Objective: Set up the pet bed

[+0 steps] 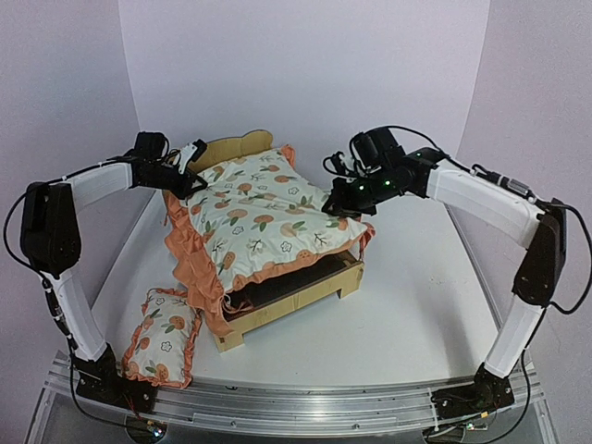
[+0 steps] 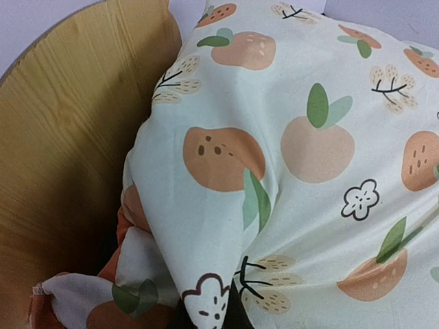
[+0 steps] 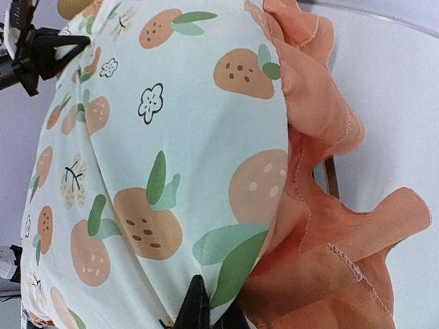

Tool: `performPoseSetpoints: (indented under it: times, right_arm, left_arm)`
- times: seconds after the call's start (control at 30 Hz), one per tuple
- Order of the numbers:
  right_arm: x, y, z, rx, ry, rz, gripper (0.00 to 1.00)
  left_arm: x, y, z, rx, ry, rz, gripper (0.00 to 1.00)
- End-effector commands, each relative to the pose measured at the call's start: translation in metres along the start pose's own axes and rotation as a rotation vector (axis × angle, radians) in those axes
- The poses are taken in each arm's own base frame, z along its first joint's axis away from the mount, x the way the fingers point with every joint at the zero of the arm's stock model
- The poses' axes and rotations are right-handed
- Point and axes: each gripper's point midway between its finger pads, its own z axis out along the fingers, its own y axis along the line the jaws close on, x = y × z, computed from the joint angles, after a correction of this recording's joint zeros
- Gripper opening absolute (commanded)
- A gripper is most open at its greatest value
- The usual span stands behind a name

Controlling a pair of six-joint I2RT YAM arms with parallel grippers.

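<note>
The plywood pet bed (image 1: 298,292) stands mid-table, its bear-ear headboard (image 1: 236,145) at the back; the headboard also shows in the left wrist view (image 2: 62,137). The fruit-print mattress cushion (image 1: 264,217) with orange ruffle lies tilted over the frame, raised at the head end. My left gripper (image 1: 197,180) is shut on the cushion's left head corner (image 2: 226,226). My right gripper (image 1: 340,205) is shut on the cushion's right edge (image 3: 206,205) beside the ruffle (image 3: 322,226). The dark fabric base shows under the cushion (image 1: 277,294).
A small fruit-print pillow (image 1: 162,335) lies on the white table (image 1: 425,305) at the front left, near the left arm's base. White walls close the back and both sides. An aluminium rail (image 1: 305,400) runs along the near edge.
</note>
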Motion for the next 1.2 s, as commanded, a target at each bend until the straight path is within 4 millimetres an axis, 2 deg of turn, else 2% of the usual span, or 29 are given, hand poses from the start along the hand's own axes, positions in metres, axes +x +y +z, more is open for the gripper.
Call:
performPoseSetpoints:
  times: [0.0, 0.03, 0.1, 0.17, 0.23, 0.3, 0.4, 0.5, 0.6, 0.67, 0.77, 0.87, 0.93, 1.0, 1.17]
  right_arm:
    - [0.007, -0.018, -0.005, 0.078, 0.007, 0.027, 0.00]
    - [0.009, -0.017, 0.001, 0.069, 0.022, 0.041, 0.01]
    - [0.012, -0.013, 0.008, 0.040, 0.050, 0.061, 0.09]
    - [0.013, -0.014, 0.010, 0.041, 0.054, 0.069, 0.28]
    - [0.014, -0.021, 0.006, 0.080, 0.038, 0.066, 0.47]
    - [0.015, -0.030, -0.006, 0.119, 0.014, 0.061, 0.60]
    - [0.021, -0.053, -0.027, 0.167, 0.000, 0.096, 0.66]
    - [0.031, -0.089, -0.054, 0.214, -0.016, 0.171, 0.66]
    - [0.056, -0.116, -0.067, 0.241, 0.011, 0.188, 0.66]
    - [0.078, -0.133, -0.069, 0.260, 0.047, 0.184, 0.67]
    - [0.112, -0.147, -0.065, 0.241, 0.124, 0.197, 0.67]
    - [0.140, -0.152, -0.060, 0.219, 0.189, 0.193, 0.68]
    - [0.149, -0.153, -0.059, 0.210, 0.212, 0.168, 0.68]
    - [0.157, -0.154, -0.058, 0.203, 0.229, 0.147, 0.68]
    - [0.169, -0.153, -0.056, 0.169, 0.257, 0.106, 0.69]
  left_arm:
    - [-0.014, 0.041, -0.001, -0.130, -0.036, 0.032, 0.00]
    - [-0.012, 0.042, 0.001, -0.134, -0.032, 0.038, 0.04]
    - [-0.011, 0.041, 0.002, -0.133, -0.028, 0.055, 0.25]
    - [-0.015, 0.038, 0.000, -0.120, -0.038, 0.073, 0.46]
    - [-0.023, 0.032, -0.006, -0.095, -0.060, 0.091, 0.62]
    - [-0.035, 0.024, -0.012, -0.057, -0.087, 0.105, 0.70]
    - [-0.049, 0.000, -0.018, 0.011, -0.107, 0.124, 0.73]
    - [-0.067, -0.046, -0.022, 0.109, -0.126, 0.169, 0.74]
    - [-0.084, -0.114, -0.019, 0.233, -0.137, 0.226, 0.76]
    - [-0.090, -0.156, -0.014, 0.302, -0.136, 0.273, 0.78]
    - [-0.088, -0.231, 0.005, 0.418, -0.100, 0.364, 0.81]
    - [-0.080, -0.285, 0.027, 0.487, -0.060, 0.448, 0.83]
    - [-0.072, -0.314, 0.041, 0.521, -0.043, 0.505, 0.83]
    - [-0.067, -0.335, 0.052, 0.550, -0.037, 0.545, 0.84]
    - [-0.058, -0.361, 0.075, 0.603, -0.019, 0.564, 0.85]
